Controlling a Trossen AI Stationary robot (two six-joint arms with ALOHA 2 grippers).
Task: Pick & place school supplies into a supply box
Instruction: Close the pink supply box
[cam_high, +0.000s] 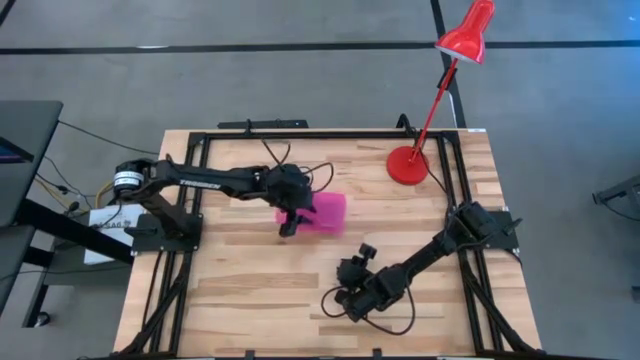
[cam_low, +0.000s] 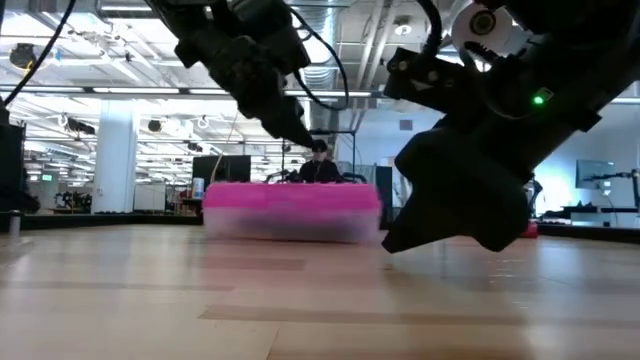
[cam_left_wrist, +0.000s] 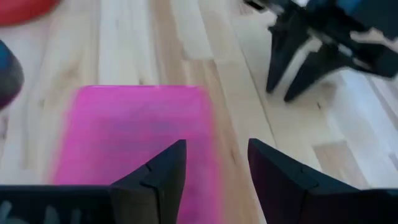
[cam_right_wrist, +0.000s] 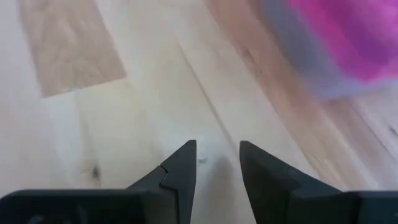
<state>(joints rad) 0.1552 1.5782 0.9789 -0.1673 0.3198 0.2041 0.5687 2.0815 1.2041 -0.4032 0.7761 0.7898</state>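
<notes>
Supply box (cam_high: 322, 213): pink lid down, sitting flat near mid-worktop, directly under and just ahead of the left hand (cam_high: 288, 226). No pens, pencils or scissors visible in any view, so either they're already inside or out of shot; can't tell which.

Left hand hangs over the box's near edge, fingers (cam_left_wrist: 163, 176) apart, nothing between them. In the left wrist view the lid is in front of the left finger only. My read: it's positioned to press, nudge or open the lid rather than carry anything. Whether it touches the lid, can't tell.

Right hand (cam_high: 352, 272) is well off to the side of the box, low over bare wood, fingers (cam_right_wrist: 177, 174) apart and empty. In the right wrist view the box is only a pink corner far ahead. Looks like a standby pose, kept clear of the left arm's path.

Worktop (cam_high: 250, 300): pale wood planks, mixed tones, black frame rails along the sides. Red desk lamp (cam_high: 440, 95) stands at the far corner, round base well beyond the right hand, head leaning out past the worktop edge.

Room: grey floor with dark lines around the worktop. Low view shows an open lab space behind, ceiling light strips, desks and monitors, and a person seated straight behind the box, partly hidden by it.
</notes>
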